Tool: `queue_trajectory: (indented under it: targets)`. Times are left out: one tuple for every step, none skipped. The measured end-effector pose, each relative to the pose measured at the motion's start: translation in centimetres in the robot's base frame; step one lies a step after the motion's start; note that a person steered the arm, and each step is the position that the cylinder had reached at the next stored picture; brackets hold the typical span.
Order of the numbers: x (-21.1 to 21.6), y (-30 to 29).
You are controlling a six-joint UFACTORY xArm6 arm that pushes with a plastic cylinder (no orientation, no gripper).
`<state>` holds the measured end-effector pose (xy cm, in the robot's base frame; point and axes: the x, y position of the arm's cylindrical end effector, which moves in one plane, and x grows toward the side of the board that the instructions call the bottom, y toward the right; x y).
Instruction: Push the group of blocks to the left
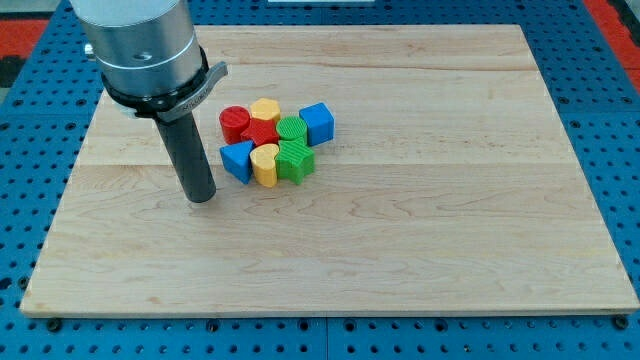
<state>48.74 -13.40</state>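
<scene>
A tight cluster of blocks sits left of the board's middle. It holds a red cylinder [235,122], a yellow block [265,109], a red block [263,133], a green block [291,128], a blue cube [317,122], a blue triangular block [238,160], a yellow heart-shaped block [265,164] and a green star-shaped block [295,160]. My tip [202,197] rests on the board just left of and slightly below the blue triangular block, with a small gap between them.
The wooden board [420,220] lies on a blue perforated table [30,150]. The arm's grey body [140,45] hangs over the board's upper left corner.
</scene>
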Motion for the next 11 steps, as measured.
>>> queue_trajectory:
  targets:
    - [0.4, 0.5]
    - [1.1, 0.5]
    - [1.3, 0.7]
    - [1.6, 2.4]
    - [-1.0, 9.6]
    - [-1.2, 14.0]
    - [-4.6, 12.5]
    - [-7.8, 13.1]
    - [-10.2, 11.8]
    - [-12.8, 9.5]
    - [-14.0, 5.4]
